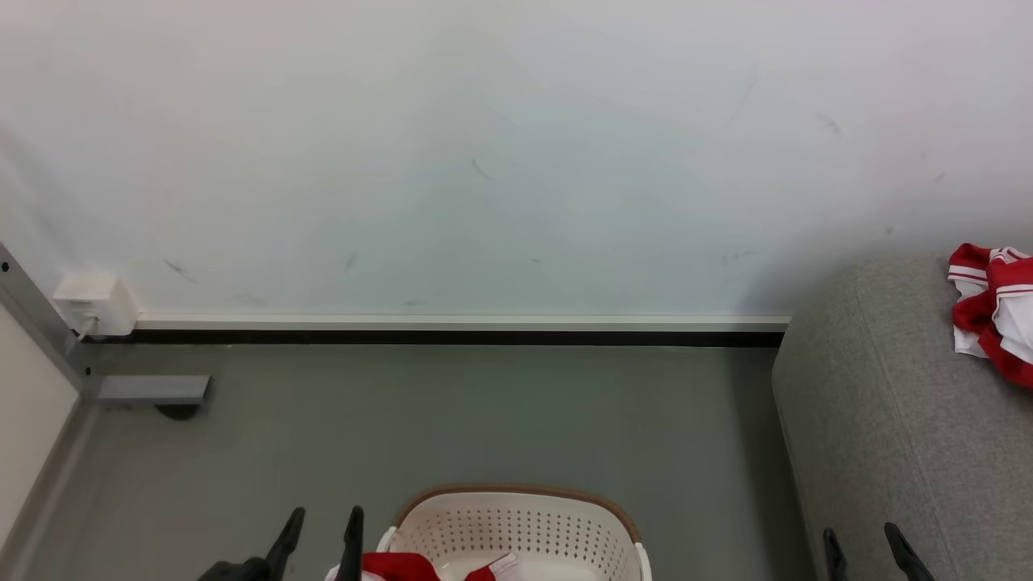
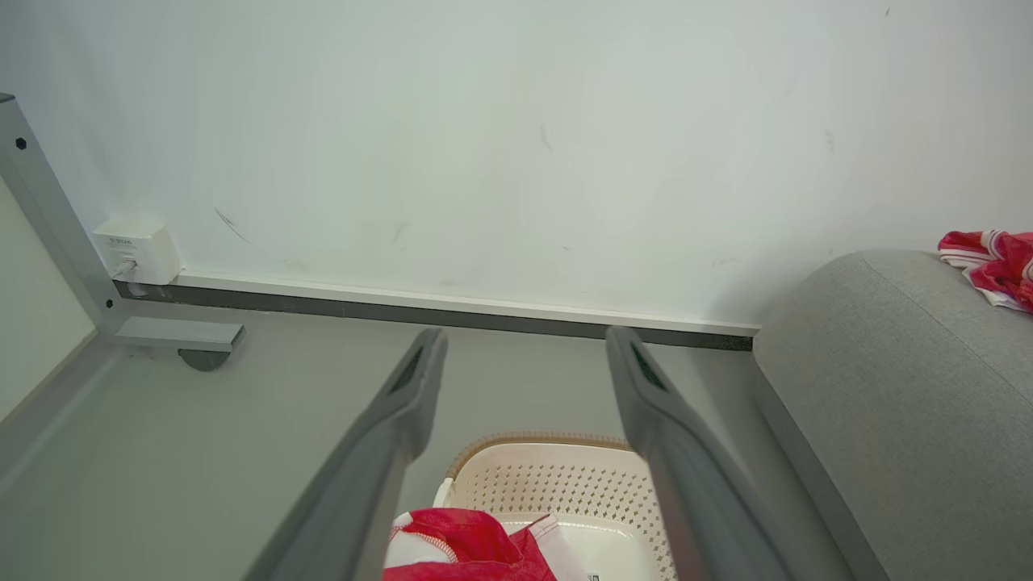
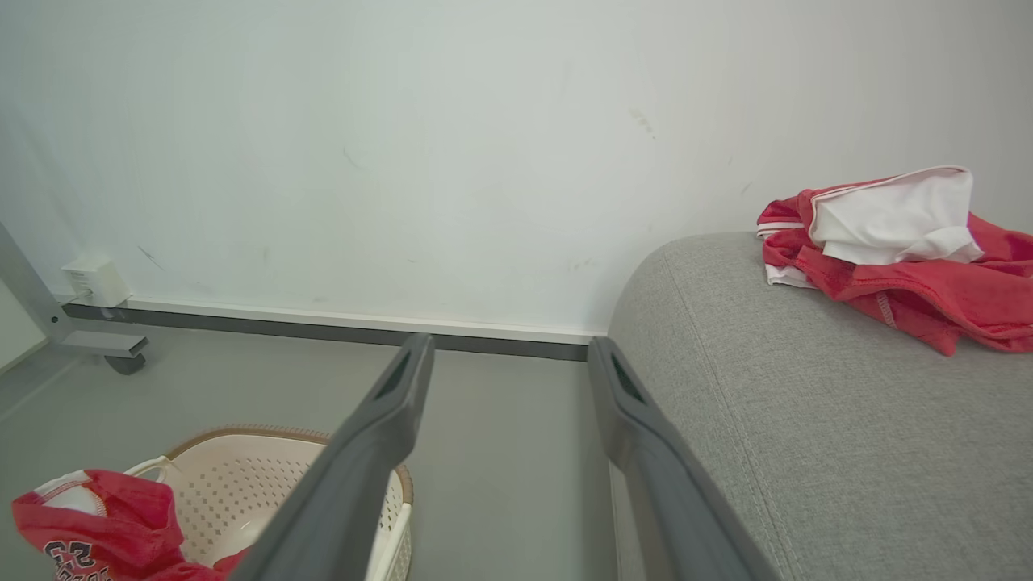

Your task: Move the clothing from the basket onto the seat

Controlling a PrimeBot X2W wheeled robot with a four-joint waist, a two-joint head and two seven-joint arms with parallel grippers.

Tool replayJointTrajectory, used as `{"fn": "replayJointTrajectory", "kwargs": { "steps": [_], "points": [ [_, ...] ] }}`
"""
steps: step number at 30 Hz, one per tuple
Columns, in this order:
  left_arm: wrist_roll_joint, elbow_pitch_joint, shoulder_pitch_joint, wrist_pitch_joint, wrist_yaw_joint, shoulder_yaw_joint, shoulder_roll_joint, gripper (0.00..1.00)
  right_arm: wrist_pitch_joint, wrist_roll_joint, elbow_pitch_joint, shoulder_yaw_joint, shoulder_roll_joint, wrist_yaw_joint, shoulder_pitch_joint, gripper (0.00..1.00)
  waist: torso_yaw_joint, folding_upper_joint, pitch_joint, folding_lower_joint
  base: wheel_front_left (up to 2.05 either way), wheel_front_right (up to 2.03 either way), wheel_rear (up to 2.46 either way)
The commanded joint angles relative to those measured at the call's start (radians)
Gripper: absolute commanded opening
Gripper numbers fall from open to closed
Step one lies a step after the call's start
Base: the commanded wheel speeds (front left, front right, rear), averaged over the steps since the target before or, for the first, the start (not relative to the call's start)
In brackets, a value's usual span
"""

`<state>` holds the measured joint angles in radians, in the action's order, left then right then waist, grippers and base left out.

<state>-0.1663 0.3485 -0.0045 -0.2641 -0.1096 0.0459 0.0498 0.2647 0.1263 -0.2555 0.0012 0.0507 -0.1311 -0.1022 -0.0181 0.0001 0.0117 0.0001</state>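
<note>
One jersey (image 1: 993, 311) lies on the sofa (image 1: 880, 420), far right; a second jersey (image 1: 397, 566) sits in the basket (image 1: 516, 524), near centre; your left claw (image 1: 324, 532) and right claw (image 1: 862, 549) stand open, empty; next, likely, lower the left claw and pinch that fabric.

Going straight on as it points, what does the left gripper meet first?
Probably the wall just above the baseboard; the basket sits below the line of the left gripper, though depth is unclear.
</note>
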Motion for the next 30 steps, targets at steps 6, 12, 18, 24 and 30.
{"fn": "replayJointTrajectory", "kwargs": {
  "steps": [6, 12, 18, 24, 30],
  "points": [
    [0.021, 0.001, -0.014, -0.001, 0.001, 0.002, 0.002, 1.0, -0.001, 0.008, 0.007, 0.005, 0.0, 0.001, 0.023, 1.0, 0.013, -0.0001, -0.012, -0.0001, 0.0, 0.0, 0.0],
    [0.042, 0.035, -0.04, -0.001, 0.005, 0.018, 0.002, 1.0, -0.001, 0.006, 0.016, 0.01, 0.0, 0.001, 0.044, 1.0, 0.036, -0.0001, -0.04, -0.0001, 0.0, 0.0, 0.0],
    [0.076, 0.117, -0.107, 0.019, 0.009, 0.056, 0.008, 1.0, -0.001, 0.01, 0.028, 0.015, 0.0, 0.001, 0.069, 1.0, 0.069, -0.0001, -0.088, -0.0001, 0.0, 0.0, 0.0],
    [0.103, 0.212, -0.201, 0.14, 0.009, 0.099, 0.024, 1.0, -0.001, 0.021, 0.043, 0.031, 0.0, 0.001, 0.112, 1.0, 0.114, -0.0001, -0.166, -0.0001, 0.0, 0.0, 0.0],
    [0.147, 0.31, -0.305, 0.294, 0.018, 0.14, 0.042, 1.0, -0.001, 0.033, 0.062, 0.046, 0.0, 0.001, 0.175, 1.0, 0.164, -0.0001, -0.283, -0.0001, 0.0, 0.0, 0.0]
  ]
}}
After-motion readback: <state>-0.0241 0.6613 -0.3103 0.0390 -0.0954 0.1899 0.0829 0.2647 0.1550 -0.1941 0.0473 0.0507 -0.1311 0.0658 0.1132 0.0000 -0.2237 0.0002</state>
